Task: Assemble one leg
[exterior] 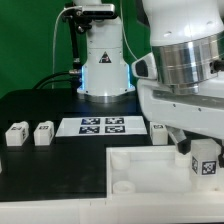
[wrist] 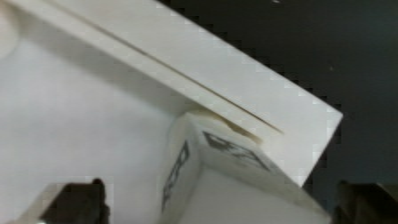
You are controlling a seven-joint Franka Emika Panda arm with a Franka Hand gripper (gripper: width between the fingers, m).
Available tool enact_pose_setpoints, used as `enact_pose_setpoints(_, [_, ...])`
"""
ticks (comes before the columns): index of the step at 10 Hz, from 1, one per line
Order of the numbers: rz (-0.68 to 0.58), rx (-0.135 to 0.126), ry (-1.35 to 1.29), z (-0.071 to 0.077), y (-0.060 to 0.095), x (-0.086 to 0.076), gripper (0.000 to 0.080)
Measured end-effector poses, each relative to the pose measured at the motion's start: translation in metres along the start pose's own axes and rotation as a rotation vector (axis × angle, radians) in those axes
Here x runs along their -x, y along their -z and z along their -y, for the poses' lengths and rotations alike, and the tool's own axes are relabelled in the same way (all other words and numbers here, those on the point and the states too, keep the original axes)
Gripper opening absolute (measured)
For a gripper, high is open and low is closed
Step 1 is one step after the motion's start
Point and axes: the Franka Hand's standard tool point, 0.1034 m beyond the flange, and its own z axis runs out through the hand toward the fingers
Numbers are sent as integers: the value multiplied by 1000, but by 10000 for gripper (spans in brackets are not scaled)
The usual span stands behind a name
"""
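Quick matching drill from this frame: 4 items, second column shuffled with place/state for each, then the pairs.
Items:
1. leg between the open fingers
2. two loose legs
3. marker board
4. large white square piece

Places/states:
A. flat on the black table, between the loose legs and the arm, carrying only tags
B. at the front of the table, raised rim, round socket at its near corner
C. side by side at the exterior view's left
D. standing on the exterior view's right edge of the square piece

Pairs: 1-D, 2-C, 3-A, 4-B
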Motion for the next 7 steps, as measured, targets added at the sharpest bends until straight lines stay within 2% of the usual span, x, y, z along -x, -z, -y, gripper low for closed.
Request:
enact_pose_setpoints(2, [-8,9,230,-1,-1,0,649])
enact_pose_setpoints(4, [-42,49,622,1,-2,1,649])
enact_pose_setpoints(6, [-43,60,782,2,-2,3,649])
enact_pose_setpoints(7, [-43,59,779,1,-2,3,526])
